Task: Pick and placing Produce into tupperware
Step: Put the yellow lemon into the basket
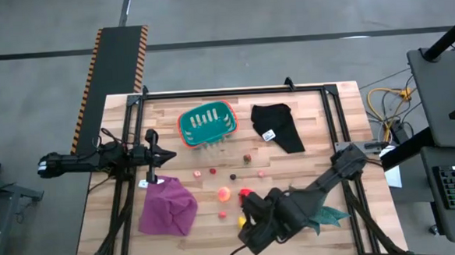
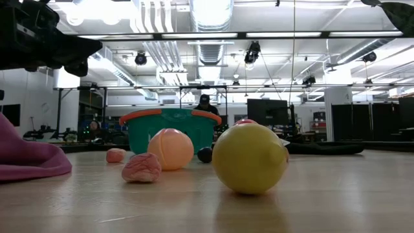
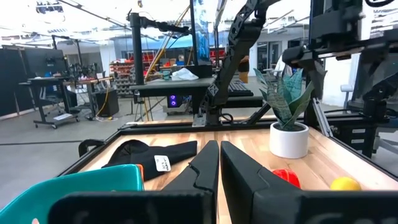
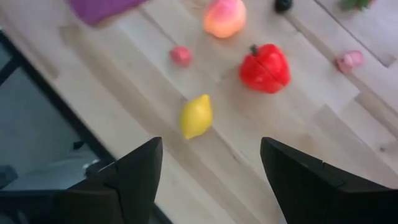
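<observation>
The teal-green tupperware (image 1: 208,123) stands at the far middle of the table, with no produce showing inside. The produce lies loose on the wood: a yellow lemon (image 4: 196,116), a red pepper (image 4: 265,67), a peach (image 4: 224,17), and small pink, red and dark pieces (image 1: 213,172). My right gripper (image 4: 211,149) is open and empty, hovering above the table's near edge just short of the lemon (image 1: 242,220). My left gripper (image 1: 166,154) is shut and empty, held level above the table's left side, left of the tupperware (image 3: 81,186).
A purple cloth (image 1: 168,207) lies at the near left and a black cloth (image 1: 278,126) at the far right. A teal spiky plant in a white pot (image 3: 286,124) stands near the right arm. Black frame rails run along the table's edges.
</observation>
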`<state>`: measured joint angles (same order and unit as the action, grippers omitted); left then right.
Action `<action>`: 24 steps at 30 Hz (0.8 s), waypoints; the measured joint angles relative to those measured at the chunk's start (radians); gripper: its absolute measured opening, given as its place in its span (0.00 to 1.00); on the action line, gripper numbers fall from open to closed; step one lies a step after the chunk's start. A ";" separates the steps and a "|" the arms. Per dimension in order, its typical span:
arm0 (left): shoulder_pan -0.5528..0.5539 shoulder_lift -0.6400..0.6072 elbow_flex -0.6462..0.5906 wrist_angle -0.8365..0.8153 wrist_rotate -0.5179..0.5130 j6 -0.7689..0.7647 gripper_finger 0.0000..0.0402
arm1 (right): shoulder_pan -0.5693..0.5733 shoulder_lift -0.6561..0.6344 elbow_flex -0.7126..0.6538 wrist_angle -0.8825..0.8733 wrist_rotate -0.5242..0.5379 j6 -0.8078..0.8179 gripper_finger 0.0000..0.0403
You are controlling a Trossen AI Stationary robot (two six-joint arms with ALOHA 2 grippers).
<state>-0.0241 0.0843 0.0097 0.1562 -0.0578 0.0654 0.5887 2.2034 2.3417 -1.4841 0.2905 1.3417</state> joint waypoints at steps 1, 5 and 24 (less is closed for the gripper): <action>0.000 0.000 0.000 0.000 0.000 0.000 0.00 | -0.002 0.003 0.000 -0.010 0.002 0.010 0.65; 0.000 0.000 0.000 0.000 0.000 -0.001 0.00 | -0.009 0.024 0.000 -0.014 0.002 0.020 0.65; 0.000 0.000 0.000 -0.007 -0.001 -0.003 0.00 | -0.027 0.137 -0.002 0.010 -0.066 -0.008 0.66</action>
<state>-0.0238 0.0841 0.0097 0.1490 -0.0589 0.0628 0.5618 2.3403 2.3394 -1.4738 0.2250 1.3338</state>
